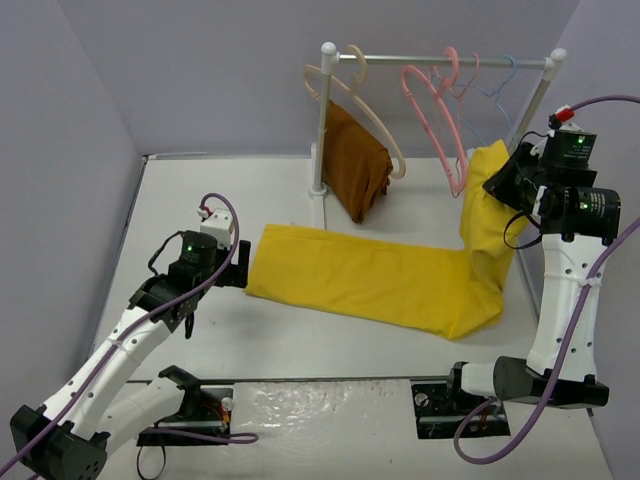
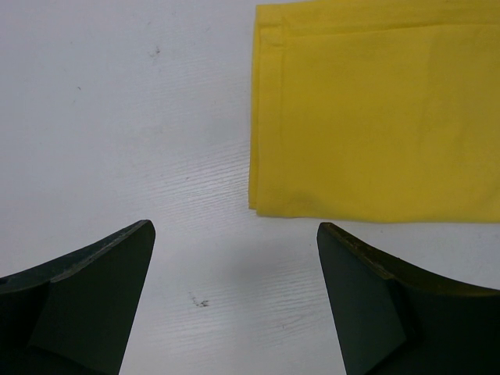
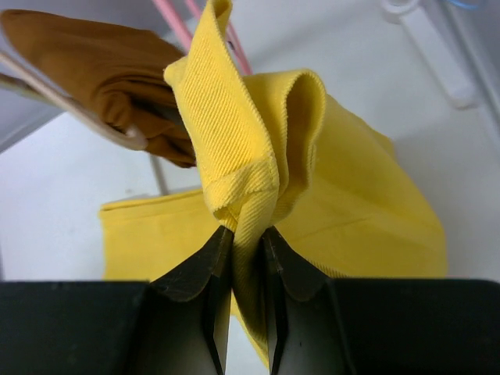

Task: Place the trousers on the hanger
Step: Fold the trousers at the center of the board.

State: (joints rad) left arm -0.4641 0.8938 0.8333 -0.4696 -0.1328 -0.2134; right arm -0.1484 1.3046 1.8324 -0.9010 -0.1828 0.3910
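Observation:
The yellow trousers (image 1: pixel 380 275) lie flat across the table, their left end (image 2: pixel 375 117) just ahead of my left gripper (image 2: pixel 234 226). That gripper (image 1: pixel 240 268) hangs open over bare table and touches nothing. My right gripper (image 1: pixel 497 180) is shut on a bunched fold of the trousers (image 3: pixel 242 133) at their right end and holds it up off the table, close to the rack. Two thin pink hangers (image 1: pixel 437 115) hang on the rail just left of the lifted cloth. One pink hanger (image 3: pixel 173 23) shows behind the fold in the right wrist view.
A white clothes rack (image 1: pixel 440 60) stands at the back, its left post (image 1: pixel 320 150) near the trousers. A rust-brown cloth (image 1: pixel 355 160) hangs on a thick beige hanger (image 1: pixel 385 130). A light blue hanger (image 1: pixel 500 88) hangs near the right post. Grey walls close in both sides.

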